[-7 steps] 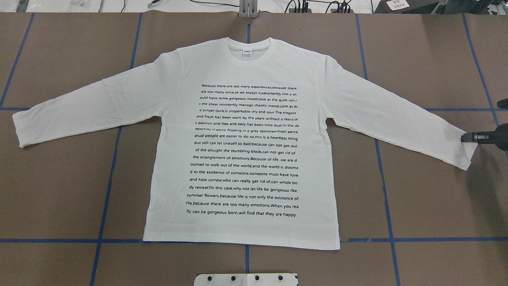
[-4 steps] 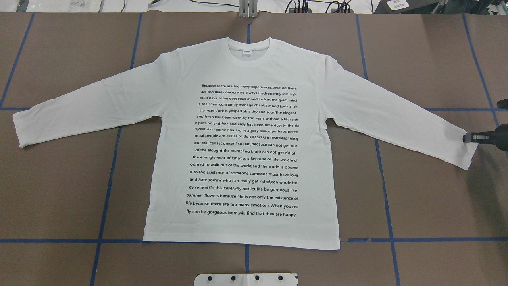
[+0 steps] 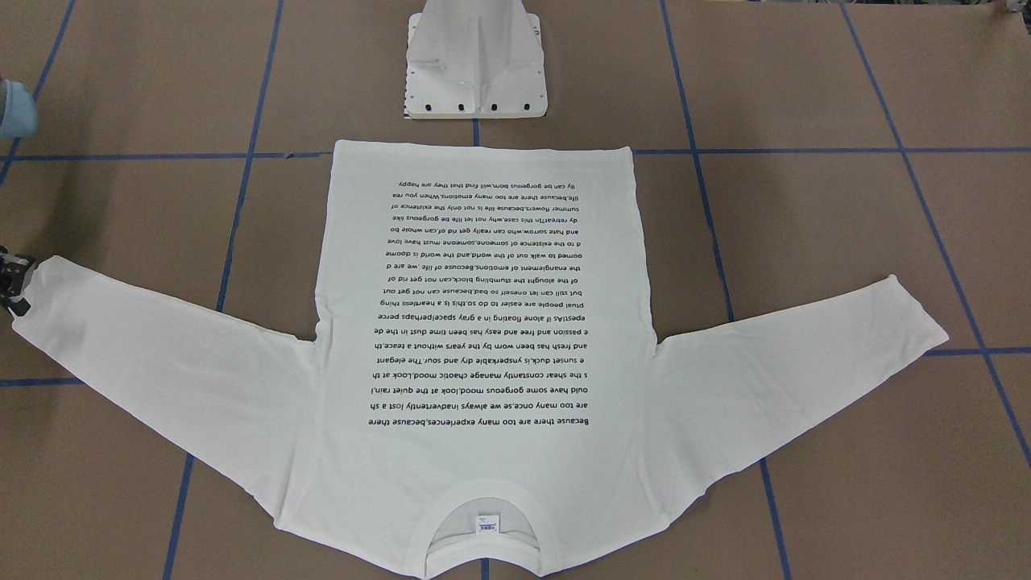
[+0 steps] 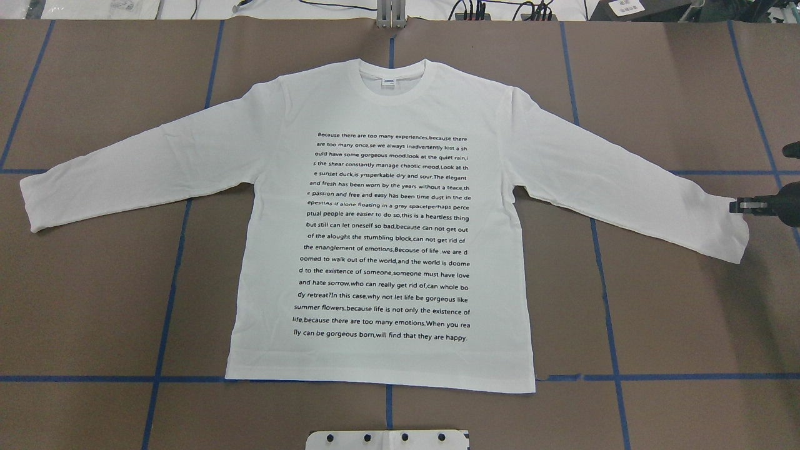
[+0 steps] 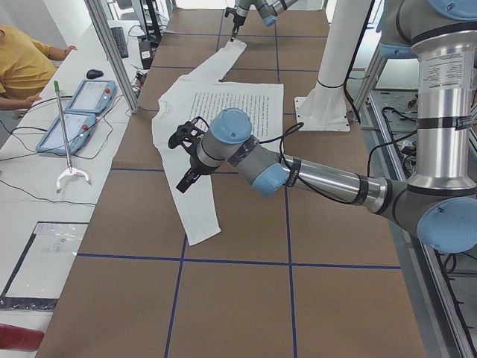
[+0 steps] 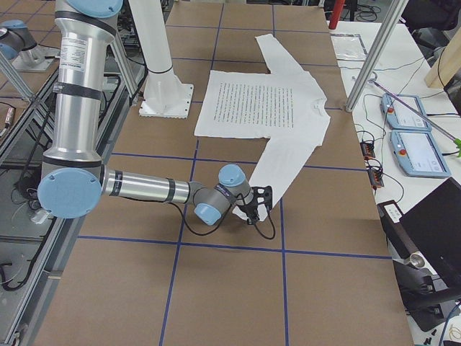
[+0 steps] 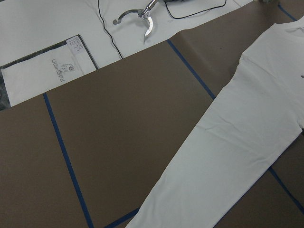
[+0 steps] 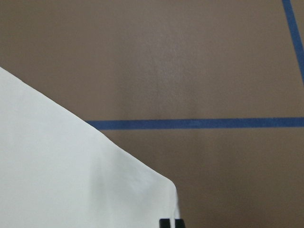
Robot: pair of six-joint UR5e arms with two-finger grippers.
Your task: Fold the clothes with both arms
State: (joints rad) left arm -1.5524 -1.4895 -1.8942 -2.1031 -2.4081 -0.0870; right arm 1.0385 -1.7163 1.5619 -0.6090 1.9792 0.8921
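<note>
The white long-sleeved shirt (image 4: pixel 381 112) lies flat on the brown table, black text side up, collar (image 4: pixel 392 84) at the far side. It also shows in the front-facing view (image 3: pixel 483 451). My right gripper (image 4: pixel 740 206) is at the right sleeve's cuff (image 4: pixel 737 234), fingers closed on the cuff's upper corner. It also shows in the front-facing view (image 3: pixel 11 283) and the exterior right view (image 6: pixel 258 206). The right wrist view shows the cuff corner (image 8: pixel 156 190) just above the fingertips (image 8: pixel 165 223). My left gripper (image 5: pixel 188 155) hovers above the left sleeve (image 5: pixel 195 212); I cannot tell whether it is open.
The white pedestal base (image 3: pixel 475 60) stands at the shirt's hem side. Blue tape lines (image 4: pixel 169 294) cross the table. Tablets (image 5: pixel 78 112) and a grabber tool (image 5: pixel 65 134) lie on the side bench, where a person in yellow (image 5: pixel 22 63) sits.
My right gripper has moved a little toward the far side of the table, and the right cuff has shifted with it. The rest of the shirt has not moved.
</note>
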